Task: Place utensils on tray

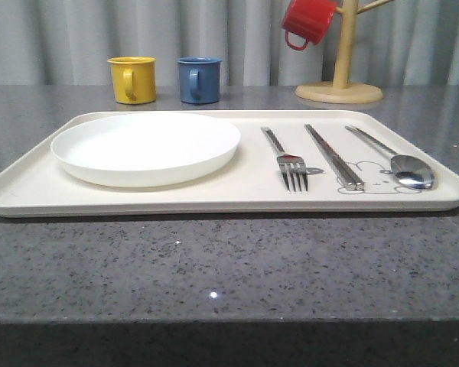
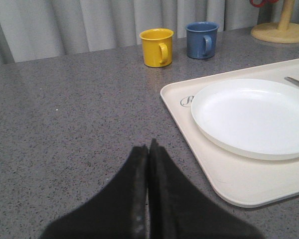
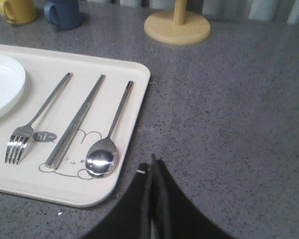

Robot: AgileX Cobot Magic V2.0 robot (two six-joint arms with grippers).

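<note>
Speckled grey stone countertop [image 1: 229, 267] fills the foreground ahead of us. On it rests our large cream rectangular tray [image 1: 30, 187] with rounded corners and a low rim. A round white plate [image 1: 145, 147] sits on the tray's left half. On the right half three shiny silver utensils lie side by side, apart from one another: a four-tined fork [image 1: 289, 162], a pair of flat chopsticks [image 1: 333, 156] and an oval-bowled spoon [image 1: 398, 160]. Behind the tray stand a yellow mug [image 1: 132, 79] and a blue mug [image 1: 199, 79]. A red mug [image 1: 307, 21] hangs on a pale wooden mug tree [image 1: 340, 84].

Our left gripper [image 2: 149, 148] is closed on nothing, over bare countertop beside the tray. Our right gripper [image 3: 152, 164] is likewise closed and empty, just beside the tray's corner near the spoon.
</note>
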